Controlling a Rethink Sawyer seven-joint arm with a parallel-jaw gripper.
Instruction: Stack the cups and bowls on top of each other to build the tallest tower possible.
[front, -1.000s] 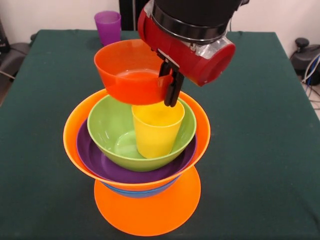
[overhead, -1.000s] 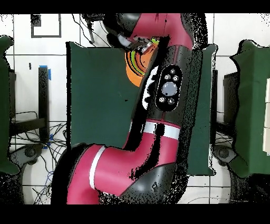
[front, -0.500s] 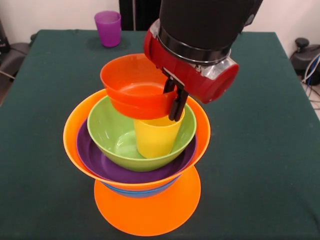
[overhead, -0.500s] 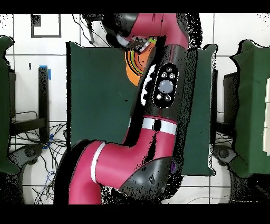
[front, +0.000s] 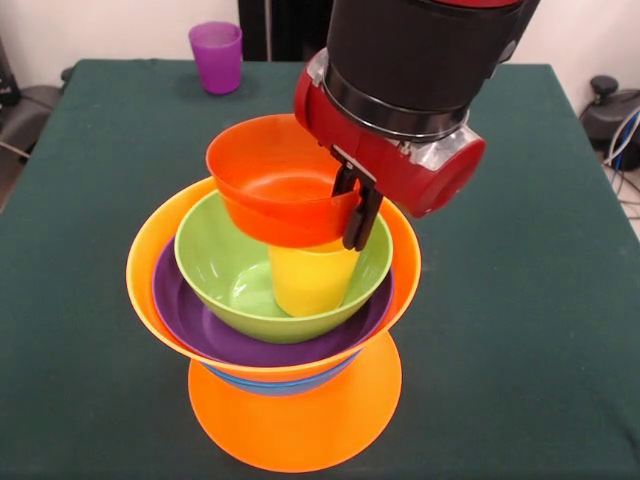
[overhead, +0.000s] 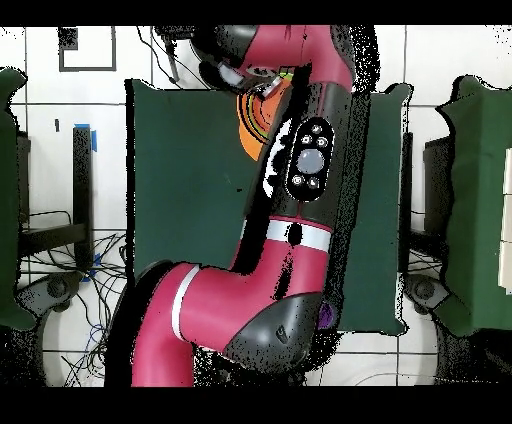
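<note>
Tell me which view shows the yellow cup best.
The front view: the yellow cup stands upright in the green bowl, its top covered by the small orange-red bowl in the end effector. Overhead, the arm hides the cup.

Red-and-black arm (front: 420, 70) angled down, end effector (front: 355, 205) clamped, fingers vertical.

A dark green table cloth (front: 520, 200) meets a pale wall (front: 100, 25) (white tiled floor (overhead: 60, 150) overhead).
</note>
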